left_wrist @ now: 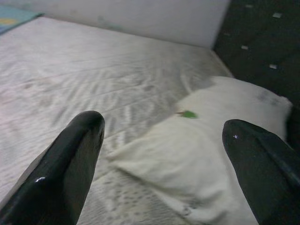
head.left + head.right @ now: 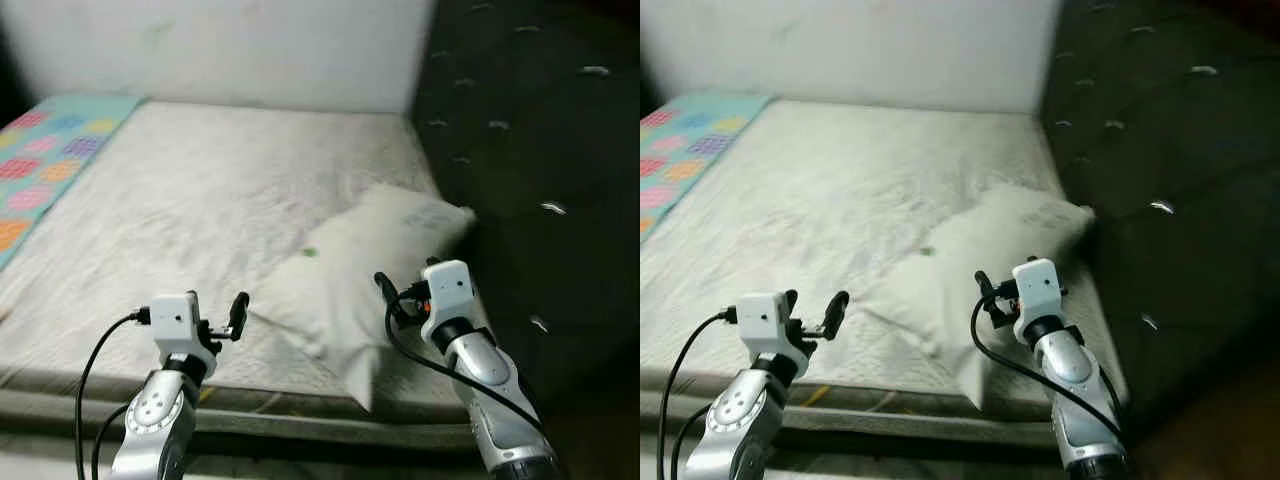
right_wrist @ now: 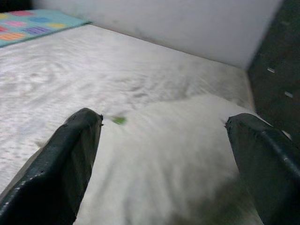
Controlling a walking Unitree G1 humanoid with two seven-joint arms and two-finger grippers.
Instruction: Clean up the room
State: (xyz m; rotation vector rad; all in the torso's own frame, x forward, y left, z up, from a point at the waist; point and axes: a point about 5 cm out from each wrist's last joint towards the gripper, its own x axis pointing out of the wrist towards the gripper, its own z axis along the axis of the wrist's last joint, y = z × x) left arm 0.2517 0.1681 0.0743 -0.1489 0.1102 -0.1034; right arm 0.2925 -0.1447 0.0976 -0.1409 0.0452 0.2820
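Observation:
A white pillow (image 2: 350,280) lies askew on the bare white mattress (image 2: 200,200), at its front right corner beside the dark headboard. A small green speck (image 2: 310,252) sits on the pillow. My left gripper (image 2: 220,318) hovers open over the mattress's front edge, just left of the pillow's near corner. In the left wrist view the open fingers (image 1: 75,154) frame the pillow (image 1: 206,154). My right gripper (image 2: 405,290) is open above the pillow's right end, with nothing between its fingers (image 3: 70,159); the pillow (image 3: 168,168) lies close beneath it.
A dark tufted headboard (image 2: 540,150) rises along the right side. A colourful patterned blanket (image 2: 50,160) covers the mattress's far left. A pale wall (image 2: 250,50) stands behind the bed. The bed's front edge (image 2: 300,425) runs just before my arms.

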